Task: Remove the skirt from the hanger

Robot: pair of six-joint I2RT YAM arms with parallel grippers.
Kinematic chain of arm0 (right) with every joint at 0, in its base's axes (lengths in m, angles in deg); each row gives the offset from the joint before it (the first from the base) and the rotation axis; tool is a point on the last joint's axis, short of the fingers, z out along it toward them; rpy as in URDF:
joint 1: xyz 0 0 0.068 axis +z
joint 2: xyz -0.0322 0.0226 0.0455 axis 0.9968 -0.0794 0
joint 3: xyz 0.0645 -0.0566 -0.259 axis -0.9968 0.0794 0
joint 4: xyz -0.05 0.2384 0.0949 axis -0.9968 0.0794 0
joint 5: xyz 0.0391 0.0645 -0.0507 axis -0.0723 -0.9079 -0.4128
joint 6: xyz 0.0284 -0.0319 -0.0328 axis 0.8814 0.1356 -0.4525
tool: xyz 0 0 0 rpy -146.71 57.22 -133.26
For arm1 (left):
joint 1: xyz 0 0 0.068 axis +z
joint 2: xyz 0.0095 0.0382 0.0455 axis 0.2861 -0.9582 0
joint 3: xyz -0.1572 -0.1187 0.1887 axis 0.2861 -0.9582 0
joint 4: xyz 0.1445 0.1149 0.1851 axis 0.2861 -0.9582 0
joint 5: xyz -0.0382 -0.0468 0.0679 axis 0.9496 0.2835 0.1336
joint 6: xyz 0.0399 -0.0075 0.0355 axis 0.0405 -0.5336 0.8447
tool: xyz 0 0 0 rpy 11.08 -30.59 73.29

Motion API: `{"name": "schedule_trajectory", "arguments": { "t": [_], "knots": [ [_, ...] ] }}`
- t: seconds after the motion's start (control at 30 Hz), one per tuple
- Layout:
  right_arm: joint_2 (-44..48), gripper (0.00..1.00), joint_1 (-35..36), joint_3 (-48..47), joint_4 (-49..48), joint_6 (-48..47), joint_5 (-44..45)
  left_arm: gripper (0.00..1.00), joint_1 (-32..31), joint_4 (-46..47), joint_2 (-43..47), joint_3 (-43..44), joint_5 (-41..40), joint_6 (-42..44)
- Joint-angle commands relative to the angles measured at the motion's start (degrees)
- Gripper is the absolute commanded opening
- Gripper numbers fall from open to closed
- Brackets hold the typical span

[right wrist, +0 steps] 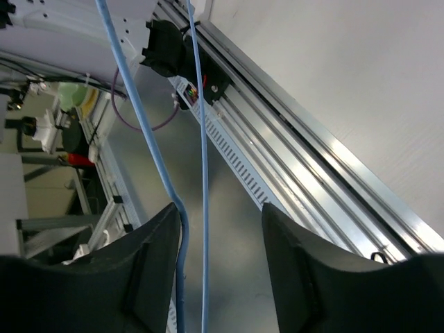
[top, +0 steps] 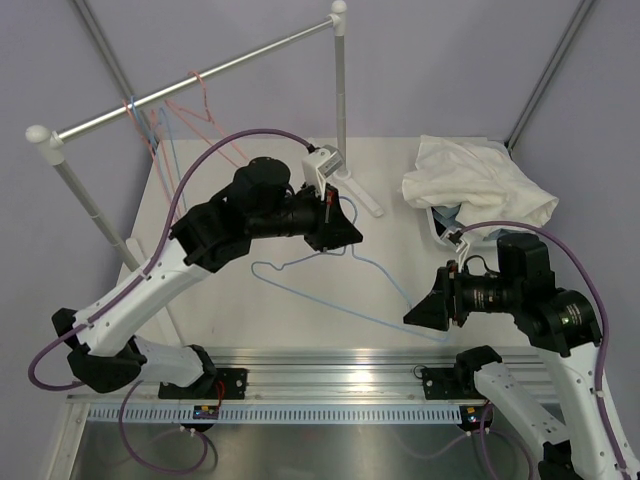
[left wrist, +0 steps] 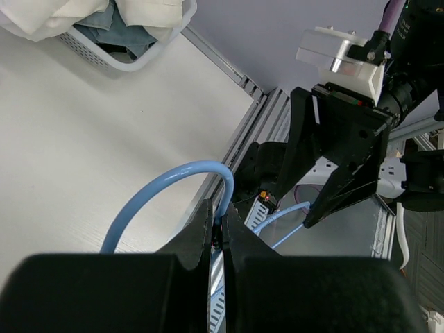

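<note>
At the far left the pink hanger (top: 207,105) hangs by its hook from the rail (top: 240,62), beside two light-blue hangers (top: 155,130). Its wires slant down toward the table (top: 400,230), and as far as can be seen it is bare. The skirt shows in no view, so I cannot tell where it lies.

The left gripper (left wrist: 220,215) is pinched tight on the hook of a separate light-blue wire hanger (left wrist: 198,166). It holds that hanger out over the middle of the table, long axis running from centre toward the near right. There the right gripper (right wrist: 218,222) straddles its two thin wires. The fingers stand apart, one wire against the inner face of a finger, and nothing is clamped.

The left arm is the nearer to the pink hanger, which lies far and left of its fingers. I judge both arms are occupied with the job's hanger.

The tabletop is smooth and white, with open room in the middle. At the far right a basket (left wrist: 132,62) holds a white shirt (top: 470,185) and denim (left wrist: 104,24).
</note>
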State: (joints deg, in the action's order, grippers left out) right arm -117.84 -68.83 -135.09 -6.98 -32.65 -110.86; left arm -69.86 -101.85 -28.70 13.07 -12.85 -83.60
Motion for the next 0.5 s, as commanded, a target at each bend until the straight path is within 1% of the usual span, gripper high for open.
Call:
{"name": "schedule_trajectory", "arguments": {
  "t": [0.0, 0.03, 0.07, 0.1, 0.13, 0.17, 0.2, 0.23, 0.27, 0.3, 0.33, 0.43, 0.47],
  "knots": [
    [-1.20, 0.50, 1.22, -1.36, 0.52, -0.37, -0.07, 0.00, -0.20, 0.63, -2.49, 5.12, 0.75, -1.53],
    [-1.82, 0.43, 1.83, -1.62, 0.69, -0.46, 0.46, 0.00, -0.20, 0.36, -3.71, 5.92, 0.92, -2.06],
    [-2.08, 0.33, 2.10, -1.89, 0.78, -0.46, 1.95, 0.00, -0.12, 0.27, -4.24, 6.62, 1.10, -2.32],
    [-2.43, 0.07, 2.27, -2.50, 1.04, -0.46, 2.66, 0.00, -0.20, 0.19, -4.77, 7.76, 1.19, -2.41],
    [-2.52, 0.00, 2.36, -2.85, 1.13, -0.55, 3.45, 0.00, -0.12, 0.10, -5.21, 8.38, 1.19, -2.67],
    [-2.61, 0.00, 2.45, -3.21, 1.22, -0.55, 4.94, 0.09, -0.12, -0.16, -5.91, 8.91, 1.27, -2.76],
    [-2.61, 0.00, 2.54, -4.25, 1.31, -0.64, 5.91, 0.26, -0.20, -0.43, -6.18, 9.44, 1.10, -2.76],
    [-2.35, 0.00, 2.54, -4.79, 1.22, -0.64, 6.87, 0.45, -0.12, -0.69, -6.36, 10.05, 0.66, -2.76],
    [-2.26, 0.00, 2.54, -5.40, 1.22, -0.29, 8.80, 0.62, -0.12, -1.04, -6.36, 10.23, 0.40, -2.68],
    [-2.26, 0.00, 2.54, -6.71, 1.40, -0.29, 9.43, 0.90, -0.12, -1.22, -6.10, 10.32, 0.13, -2.50],
    [-2.70, 0.00, 2.54, -7.51, 1.66, -0.46, 10.13, 0.99, -0.20, -1.48, -5.75, 10.06, -0.83, -2.15],
    [-4.36, 0.00, 2.54, -10.76, 3.85, -0.64, 13.82, 0.99, -0.12, -1.92, -3.38, 9.18, -4.07, -1.54],
    [-4.72, 0.00, 2.54, -11.38, 4.29, -0.81, 16.96, 0.99, -0.20, -1.75, -2.41, 7.96, -4.87, -1.36]
  ]
}}
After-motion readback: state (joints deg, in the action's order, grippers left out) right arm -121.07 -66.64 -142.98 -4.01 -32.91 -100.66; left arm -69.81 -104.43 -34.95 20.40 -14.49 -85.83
